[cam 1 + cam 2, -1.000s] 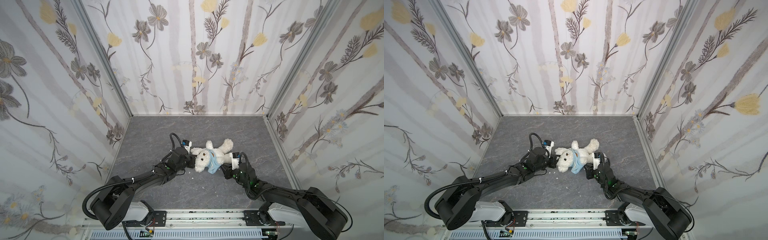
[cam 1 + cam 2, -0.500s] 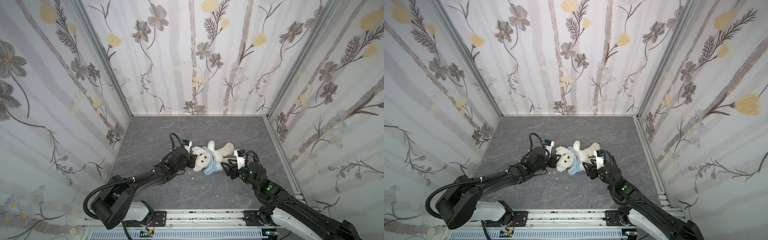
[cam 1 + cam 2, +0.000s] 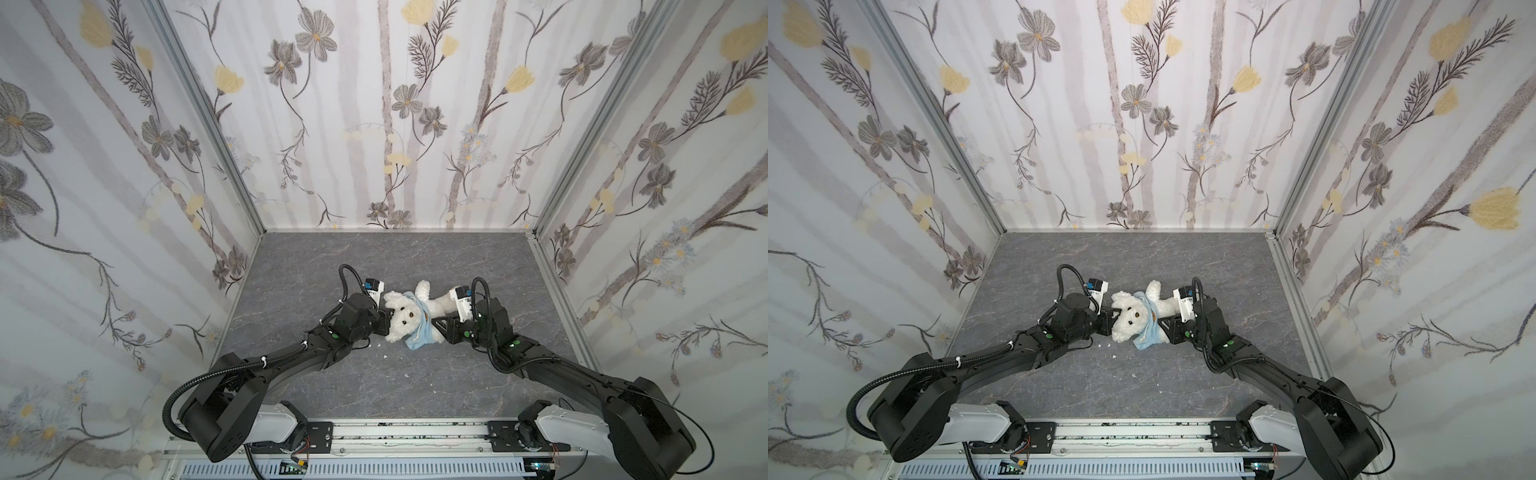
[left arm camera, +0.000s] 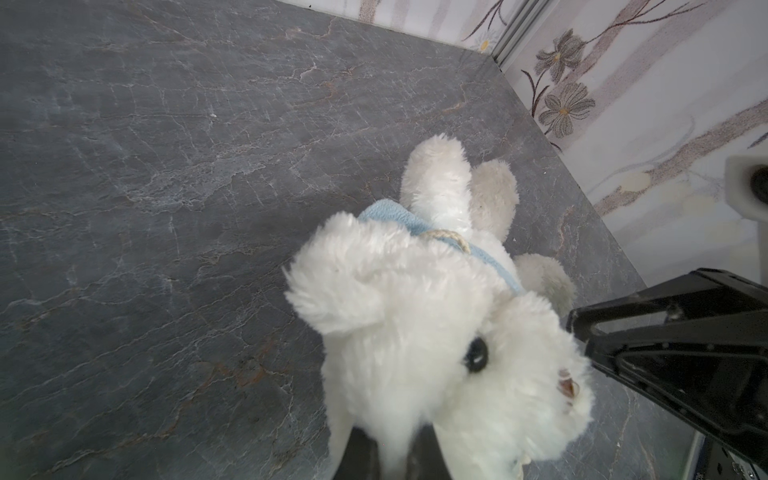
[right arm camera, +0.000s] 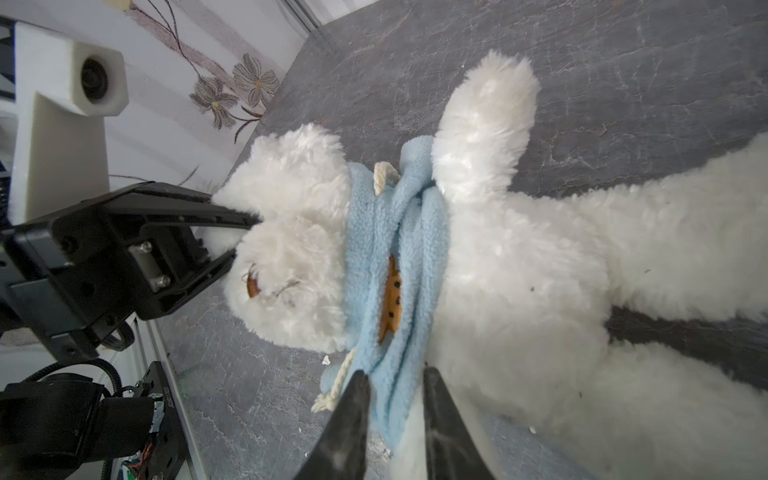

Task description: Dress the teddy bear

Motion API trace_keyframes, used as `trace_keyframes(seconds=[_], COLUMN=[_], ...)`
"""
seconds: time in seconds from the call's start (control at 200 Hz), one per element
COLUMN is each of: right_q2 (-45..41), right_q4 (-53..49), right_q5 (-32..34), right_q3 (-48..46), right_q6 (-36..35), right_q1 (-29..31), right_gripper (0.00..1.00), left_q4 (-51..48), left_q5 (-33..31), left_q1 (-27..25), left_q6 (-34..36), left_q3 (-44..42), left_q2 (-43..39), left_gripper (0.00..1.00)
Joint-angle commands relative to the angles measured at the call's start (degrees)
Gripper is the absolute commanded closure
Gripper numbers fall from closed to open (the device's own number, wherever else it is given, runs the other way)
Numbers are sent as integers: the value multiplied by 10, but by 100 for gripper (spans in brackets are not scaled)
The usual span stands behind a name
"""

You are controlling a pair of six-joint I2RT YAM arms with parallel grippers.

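- Two risks we see: left gripper (image 5: 245,232), clamped on the top of the teddy bear's head, may slip off the fur; right gripper (image 5: 395,399), closing on the bunched hoodie (image 5: 399,249) hem, may lose the cloth or drag the bear.
- Teddy bear lies mid-table (image 3: 374,257), between them.
- We count two grippers, one bear, one hoodie.

Grey tabletop (image 3: 374,257) under teddy bear (image 3: 405,321)

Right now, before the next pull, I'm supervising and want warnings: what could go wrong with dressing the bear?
The light-blue fleece hoodie is bunched at the neck of the fluffy white teddy bear; pulling may only tighten it. The left gripper pinches just the head's furry edge and might slip. The right gripper is closing on the hoodie's edge beside the body and may snag fur.
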Motion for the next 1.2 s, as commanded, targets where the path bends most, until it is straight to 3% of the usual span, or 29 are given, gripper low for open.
trace_keyframes(seconds=[0.0,0.405,0.679,0.754,1.024,1.194], right_q2=[23,83,121,99,-14,-39], right_q4=[39,112,187,185,220,204], right_q5=[-17,-52,-85,-50,123,188], right_q3=[7,-5,-12,-26,-138,-165], right_q6=[11,22,61,69,178,194], right_q1=[-5,-10,-11,-22,-62,-62], right_gripper=[75,76,87,100,100,100], left_q4=[9,9,9,8,7,9], left_q5=[-1,1,8,9,18,3], left_q1=[0,0,0,0,-11,-13], left_q6=[5,7,9,24,170,195], left_q3=[4,5,10,5,-43,-53], left_q2=[-4,-5,3,3,-38,-62], left_gripper=[100,100,100,100,100,100])
